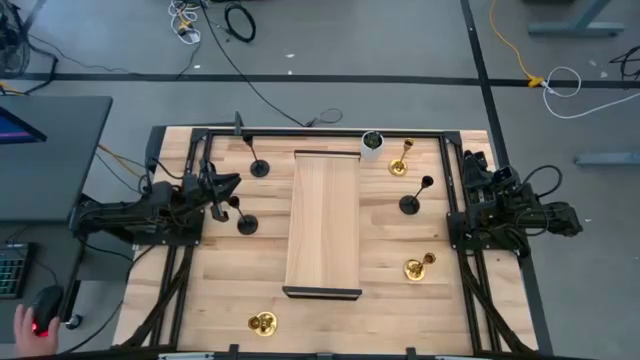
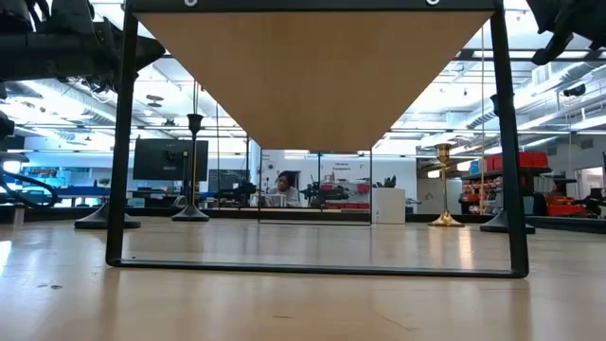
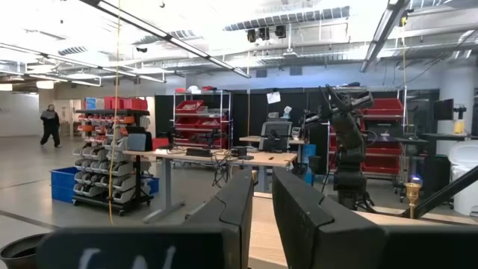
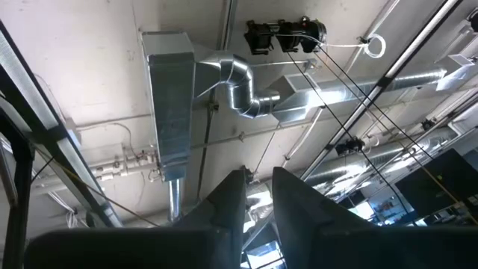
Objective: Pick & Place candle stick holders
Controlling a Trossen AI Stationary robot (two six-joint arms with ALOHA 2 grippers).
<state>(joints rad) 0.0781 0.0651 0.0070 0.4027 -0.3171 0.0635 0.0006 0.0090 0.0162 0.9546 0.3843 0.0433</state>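
Currently, we find the left gripper (image 1: 228, 183) at centre-left of the high view, its fingers (image 3: 237, 217) drawn to a narrow gap with nothing between them. The right gripper (image 1: 470, 165) is parked at the right edge of the frame, pointed at the ceiling in its own wrist view, fingers likewise nearly together and empty.

Nearest the left gripper stands a black holder (image 1: 246, 222), just below and right of it; a second black holder (image 1: 258, 166) stands above. A raised wooden platform (image 1: 324, 222) fills the centre. To its right are a third black holder (image 1: 410, 203), a gold holder (image 1: 399, 165) beside a small white pot (image 1: 372, 143), and another gold holder (image 1: 416, 267) lower down. The last gold holder (image 1: 262, 322) sits at lower left.

We judge each holder rigid, light and slim above a wider base. The gold finish will likely be slippery. Grip the thin stem mid-height, squarely, to avoid tipping.
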